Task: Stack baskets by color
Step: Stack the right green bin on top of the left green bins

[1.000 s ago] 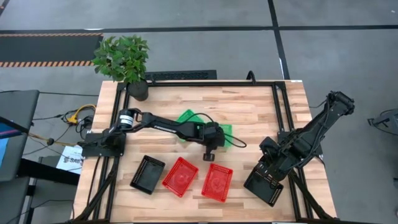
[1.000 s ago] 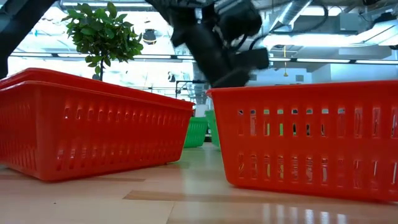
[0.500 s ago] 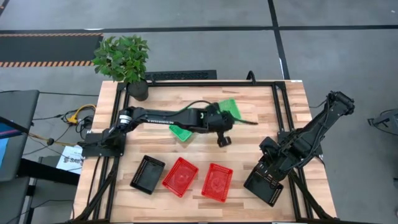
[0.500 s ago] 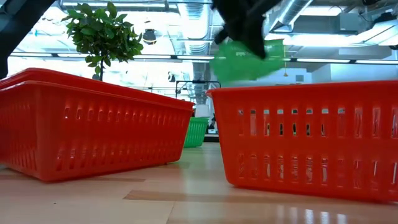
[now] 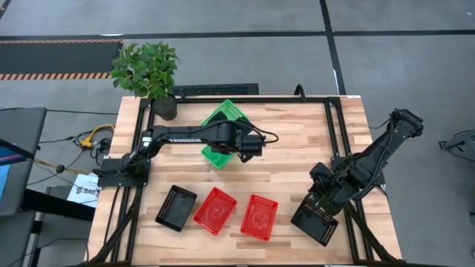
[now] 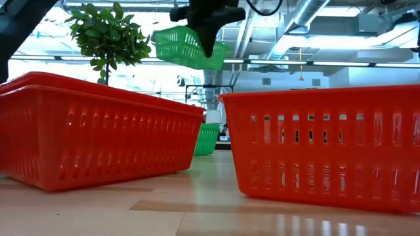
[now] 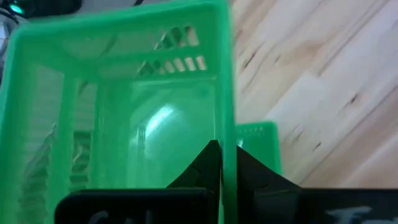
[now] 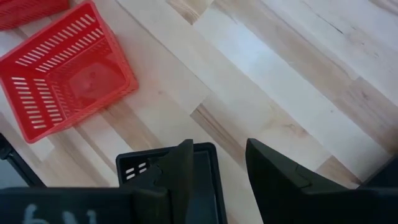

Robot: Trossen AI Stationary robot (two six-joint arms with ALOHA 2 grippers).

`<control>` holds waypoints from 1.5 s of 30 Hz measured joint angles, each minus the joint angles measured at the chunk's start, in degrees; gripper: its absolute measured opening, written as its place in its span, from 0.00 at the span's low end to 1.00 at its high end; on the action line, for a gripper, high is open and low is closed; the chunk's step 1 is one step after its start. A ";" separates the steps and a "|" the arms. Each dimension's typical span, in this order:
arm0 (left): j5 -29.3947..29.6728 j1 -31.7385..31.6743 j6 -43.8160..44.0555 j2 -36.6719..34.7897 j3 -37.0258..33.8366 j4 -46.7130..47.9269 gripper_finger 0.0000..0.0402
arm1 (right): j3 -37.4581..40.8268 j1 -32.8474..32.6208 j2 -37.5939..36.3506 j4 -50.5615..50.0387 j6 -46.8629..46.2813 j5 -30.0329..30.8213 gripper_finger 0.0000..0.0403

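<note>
We see the left hand (image 7: 222, 163) clenched on the rim of a green basket (image 5: 225, 119), lifted clear of the tabletop (image 5: 312, 141) above another green basket (image 5: 215, 156), likely for stacking, while the right hand (image 8: 219, 163) waits released over a black basket (image 5: 315, 222).

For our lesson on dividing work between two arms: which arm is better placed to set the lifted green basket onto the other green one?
Left. The left gripper already holds the green basket in the air, right above the other green basket. The right gripper sits far off, over a black basket.
</note>
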State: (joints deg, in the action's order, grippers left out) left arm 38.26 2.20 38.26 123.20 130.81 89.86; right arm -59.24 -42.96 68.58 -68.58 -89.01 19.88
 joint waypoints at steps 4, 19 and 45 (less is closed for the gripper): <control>-0.35 0.04 0.83 -2.94 -4.10 0.07 0.00 | 0.00 0.00 -0.01 0.02 0.11 0.00 0.42; -4.81 -5.79 2.84 -35.38 -49.14 -35.36 0.00 | 0.00 0.02 0.00 0.02 2.32 1.46 0.42; -14.83 -6.69 6.08 -26.52 -57.96 -53.26 0.00 | -0.02 1.59 0.00 0.05 3.98 1.40 0.42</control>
State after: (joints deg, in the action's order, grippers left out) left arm 23.43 -4.49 44.35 96.68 72.86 36.59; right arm -59.27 -41.37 68.57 -68.53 -85.03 21.28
